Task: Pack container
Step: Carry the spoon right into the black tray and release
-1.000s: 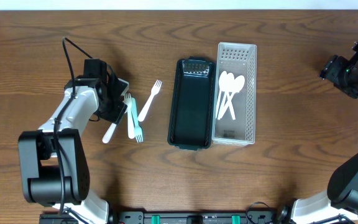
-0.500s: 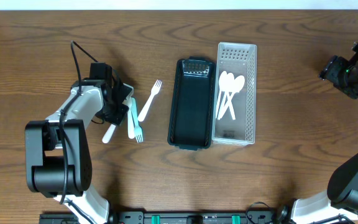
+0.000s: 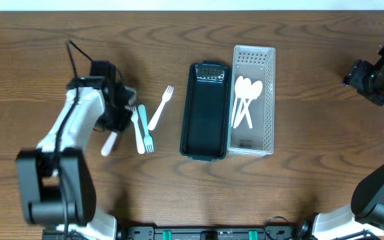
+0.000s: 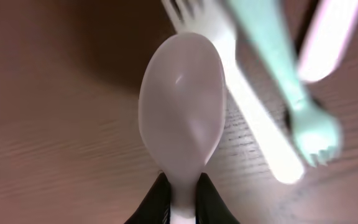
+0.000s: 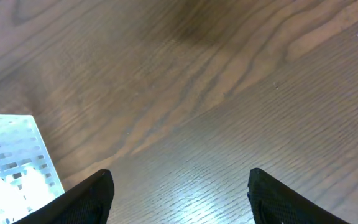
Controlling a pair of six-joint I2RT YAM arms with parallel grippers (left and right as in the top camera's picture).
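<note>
White spoon (image 4: 182,106) is pinched by its handle in the left gripper (image 4: 179,194), jaws closed tight on it, bowl pointing ahead of them. It should go up high before it swings: a white fork (image 4: 253,118) and a teal fork (image 4: 272,56) lie just right of the jaws and could snag. Farther right, past the empty dark tray (image 3: 205,120), the clear basket (image 3: 253,59) holds other spoons (image 3: 245,100), so both rims need clearing. The right gripper (image 5: 179,205), jaws wide apart and empty, sits well beyond, leaving room.
</note>
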